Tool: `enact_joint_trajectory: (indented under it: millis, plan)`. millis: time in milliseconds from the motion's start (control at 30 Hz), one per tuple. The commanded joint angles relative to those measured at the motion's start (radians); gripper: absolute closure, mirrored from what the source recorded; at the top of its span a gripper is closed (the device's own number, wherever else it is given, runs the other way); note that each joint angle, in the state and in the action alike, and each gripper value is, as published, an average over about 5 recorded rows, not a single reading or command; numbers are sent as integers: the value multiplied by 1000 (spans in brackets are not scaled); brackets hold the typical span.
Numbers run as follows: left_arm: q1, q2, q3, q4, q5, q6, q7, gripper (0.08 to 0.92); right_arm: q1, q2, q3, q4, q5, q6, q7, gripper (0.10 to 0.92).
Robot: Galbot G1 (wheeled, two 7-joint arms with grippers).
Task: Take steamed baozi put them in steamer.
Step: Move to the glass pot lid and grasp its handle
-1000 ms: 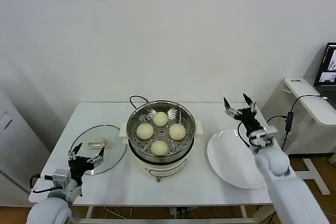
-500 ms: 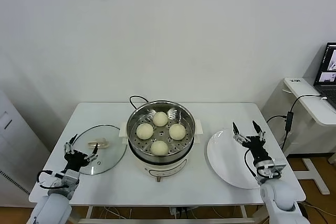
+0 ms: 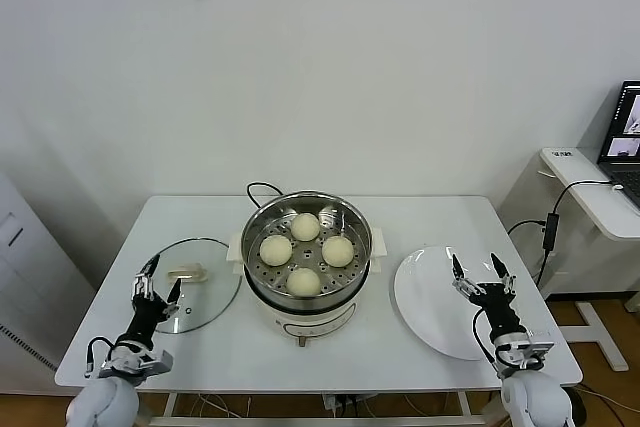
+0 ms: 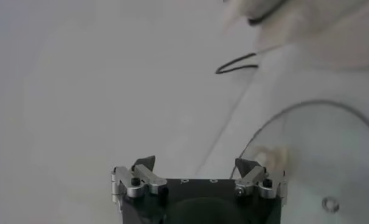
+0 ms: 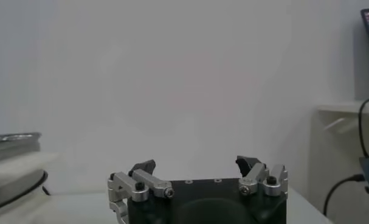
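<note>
The left gripper (image 3: 156,287) hangs low at the table's (image 3: 420,212) near left corner, fingers spread wide and holding nothing. Its tips point up and away from the robot, just over the near left rim of the glass lid (image 3: 195,297), which lies flat on the table beyond it and to its right. A small cream knob (image 3: 185,273) sits on the lid, just past the fingertips. In the left wrist view the two fingers (image 4: 144,164) stand well apart with nothing between them, the lid's curved edge (image 4: 318,140) beyond them and a black cord (image 4: 236,61) farther off.

The right gripper (image 3: 477,272) hangs low at the near right of the table, also spread wide and empty. It stands over the near right part of the white plate (image 3: 425,292), which is bare. In the right wrist view its fingers (image 5: 248,164) are apart with only the wall behind them.

The steamer (image 3: 306,242) stands between the two grippers, well to the right of the left one and well to the left of the right one, farther from the robot than either. Its steel basket sits on a white pot base. All four baozi (image 3: 304,282) lie inside the basket in a diamond: one far, one near, one left, one right, close together but not clearly touching. Neither gripper touches the steamer or a bun.

A side desk (image 3: 590,182) with a laptop (image 3: 625,127) stands off past the right gripper.
</note>
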Motion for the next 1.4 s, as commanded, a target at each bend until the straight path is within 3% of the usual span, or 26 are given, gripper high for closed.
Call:
enact_joint_trajectory:
  millis: [33,633,1200,1400]
  plan:
    - [-44,-62,-27,165,437,-99,-108,177,-25,22,22,-2,-19,13,-8,203]
    - [-163,-90,-39,268,497,-83,-174,177,-32,45,20,-24,-66,34,-20,203]
    - [-256,-98,-22,331,460,-73,-150,178,-40,53,29,-25,-78,42,-27,203]
    - [-242,-100,-22,307,435,-79,-142,257,-43,54,39,-27,-77,43,-28,203]
